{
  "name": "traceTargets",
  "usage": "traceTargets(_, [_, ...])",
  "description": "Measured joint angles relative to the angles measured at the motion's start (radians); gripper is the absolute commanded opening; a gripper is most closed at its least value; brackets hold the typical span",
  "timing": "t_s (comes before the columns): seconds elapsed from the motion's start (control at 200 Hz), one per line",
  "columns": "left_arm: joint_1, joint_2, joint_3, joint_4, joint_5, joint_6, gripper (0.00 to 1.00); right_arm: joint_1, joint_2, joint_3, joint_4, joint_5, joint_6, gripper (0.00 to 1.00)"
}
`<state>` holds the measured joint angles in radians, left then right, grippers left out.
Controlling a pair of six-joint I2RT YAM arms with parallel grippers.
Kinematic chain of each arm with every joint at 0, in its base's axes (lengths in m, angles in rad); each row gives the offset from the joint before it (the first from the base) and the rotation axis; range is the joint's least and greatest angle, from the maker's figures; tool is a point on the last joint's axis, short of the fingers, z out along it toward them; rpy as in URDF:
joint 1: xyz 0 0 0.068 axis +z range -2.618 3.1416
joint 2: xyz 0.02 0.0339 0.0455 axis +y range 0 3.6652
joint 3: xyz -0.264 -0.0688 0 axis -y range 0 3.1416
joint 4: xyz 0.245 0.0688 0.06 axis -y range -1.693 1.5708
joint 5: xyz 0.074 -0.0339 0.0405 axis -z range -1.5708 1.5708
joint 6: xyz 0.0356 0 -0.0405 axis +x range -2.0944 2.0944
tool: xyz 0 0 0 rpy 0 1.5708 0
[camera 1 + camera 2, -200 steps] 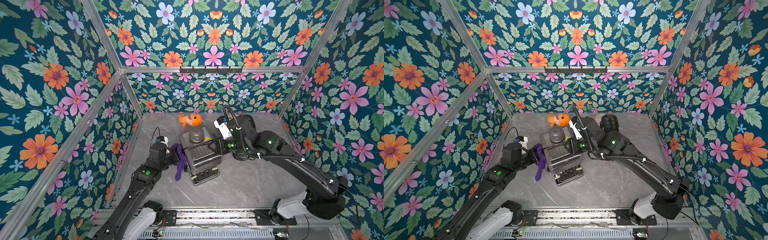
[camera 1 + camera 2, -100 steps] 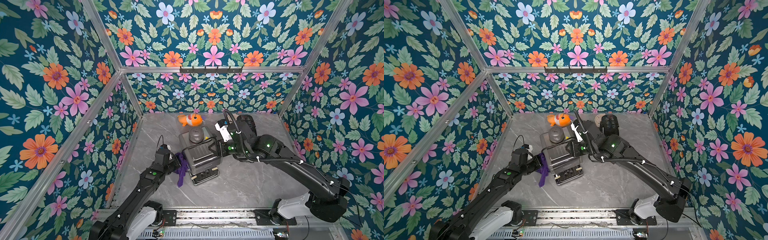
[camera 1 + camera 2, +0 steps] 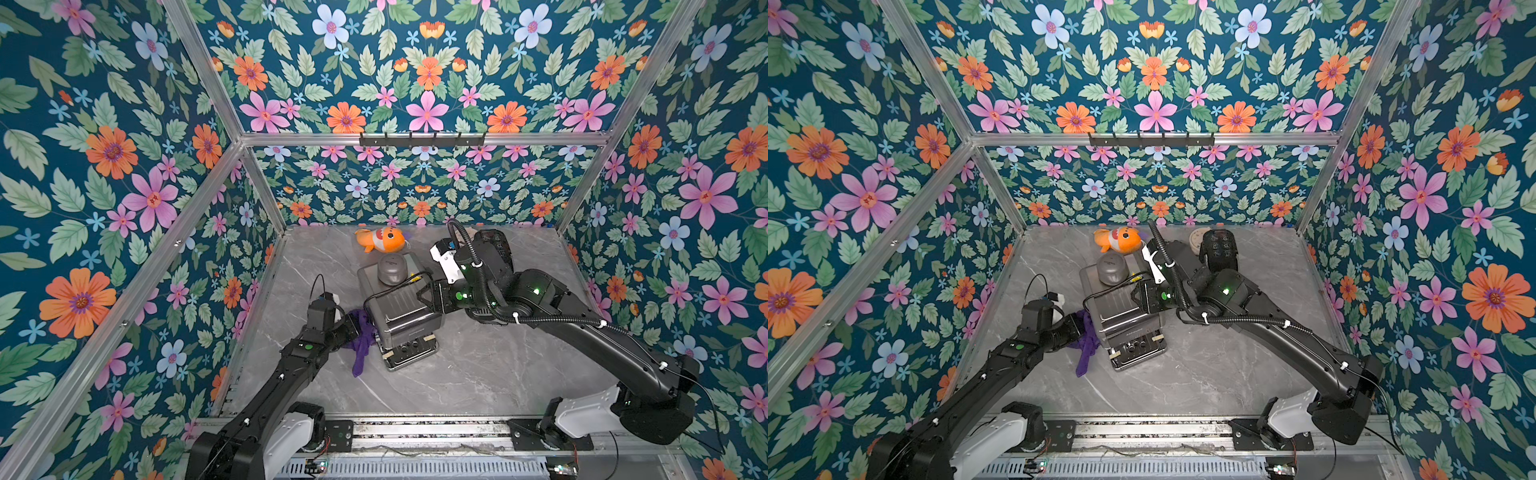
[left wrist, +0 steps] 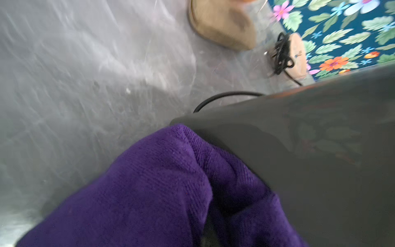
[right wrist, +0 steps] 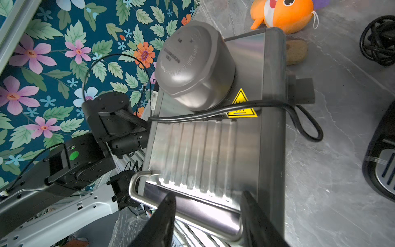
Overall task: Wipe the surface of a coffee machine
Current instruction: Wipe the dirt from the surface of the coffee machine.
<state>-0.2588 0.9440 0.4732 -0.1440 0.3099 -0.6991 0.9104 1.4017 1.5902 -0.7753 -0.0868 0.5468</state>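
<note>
The coffee machine (image 3: 401,309) stands mid-counter (image 3: 478,374) in both top views, its front toward the lower edge of the frame. The left end effector (image 3: 353,326) is clamped on a purple cloth (image 3: 360,338), pressing it against the machine's left side; the cloth's tail hangs down to the counter. The right end effector (image 5: 208,213) sits at the machine's right side, its fingers (image 5: 162,213) half-wide apart at the railed edge of the top. An orange toy fish (image 3: 380,240) lies behind the machine.

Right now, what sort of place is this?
Probably a robot test cell, not a kitchen: floral-papered walls on an aluminium frame, two arms on a front rail, a coffee machine on a marble-look tabletop.
</note>
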Motion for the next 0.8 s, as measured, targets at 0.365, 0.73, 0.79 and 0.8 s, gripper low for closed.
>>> traceTargets(0.365, [0.008,-0.082,0.092,-0.045,-0.018,0.029,0.00,0.005,0.006,0.005,-0.006,-0.037,0.003,0.50])
traceTargets(0.73, [0.011,0.037,-0.023,0.011,0.029,0.018,0.00,0.008,0.011,0.008,-0.006,-0.041,0.003,0.50])
traceTargets(0.79, [0.017,0.019,0.007,-0.013,0.025,0.026,0.00,0.008,0.011,0.011,-0.011,-0.041,0.003,0.50])
traceTargets(0.8, [0.018,0.014,0.014,-0.018,0.023,0.028,0.00,0.008,0.011,0.012,-0.012,-0.041,0.003,0.50])
